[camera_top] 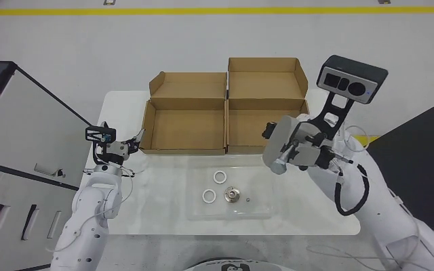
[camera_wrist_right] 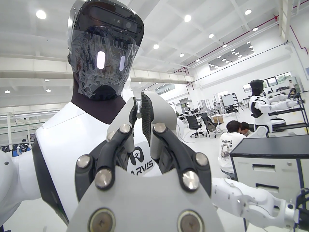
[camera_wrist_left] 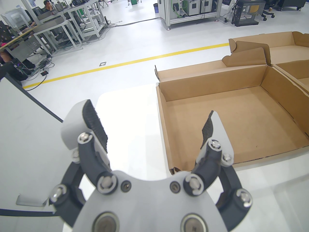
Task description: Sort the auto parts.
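Two white rings [camera_top: 220, 177] [camera_top: 209, 196], a round metal part [camera_top: 232, 195] and a tiny dark piece [camera_top: 249, 199] lie on a clear sheet [camera_top: 261, 211] in front of two open cardboard boxes. My right gripper [camera_top: 280, 148] is raised near the right box's [camera_top: 261, 125] front wall and turned upward. In the right wrist view it [camera_wrist_right: 140, 103] is shut on a small silver metal pin [camera_wrist_right: 138, 110]. My left gripper [camera_top: 135, 141] hovers open and empty just off the left box's [camera_top: 183, 129] near corner, with that box [camera_wrist_left: 229, 112] ahead of its fingers [camera_wrist_left: 93, 119].
Both boxes have their lids folded back toward the table's far edge. The second box [camera_wrist_left: 289, 49] sits beyond the first in the left wrist view. A dark-topped cabinet [camera_top: 27, 101] stands off the table's left side. White tabletop [camera_top: 122, 108] shows left of the boxes.
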Controlling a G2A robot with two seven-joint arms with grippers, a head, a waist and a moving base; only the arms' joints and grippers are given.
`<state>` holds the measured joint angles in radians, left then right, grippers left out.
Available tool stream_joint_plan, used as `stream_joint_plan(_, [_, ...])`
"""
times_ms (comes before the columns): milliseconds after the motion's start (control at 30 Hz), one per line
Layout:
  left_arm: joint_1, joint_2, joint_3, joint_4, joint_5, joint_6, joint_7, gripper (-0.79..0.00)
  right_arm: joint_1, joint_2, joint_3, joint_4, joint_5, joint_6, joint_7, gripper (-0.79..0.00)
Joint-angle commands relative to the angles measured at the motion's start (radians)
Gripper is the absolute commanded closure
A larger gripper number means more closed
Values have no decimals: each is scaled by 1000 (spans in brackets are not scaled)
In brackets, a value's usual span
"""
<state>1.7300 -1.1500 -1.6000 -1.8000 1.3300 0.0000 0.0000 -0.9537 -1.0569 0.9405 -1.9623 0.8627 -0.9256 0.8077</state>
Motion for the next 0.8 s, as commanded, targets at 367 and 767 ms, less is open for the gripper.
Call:
stream_joint_plan(367, [0,0,0,0,0,0,0,-785,-21,-41,5,-21,89,-84,3,0])
stream_joint_plan(767, [0,0,0,0,0,0,0,-785,-38,-44,57,3,-88,84,24,0])
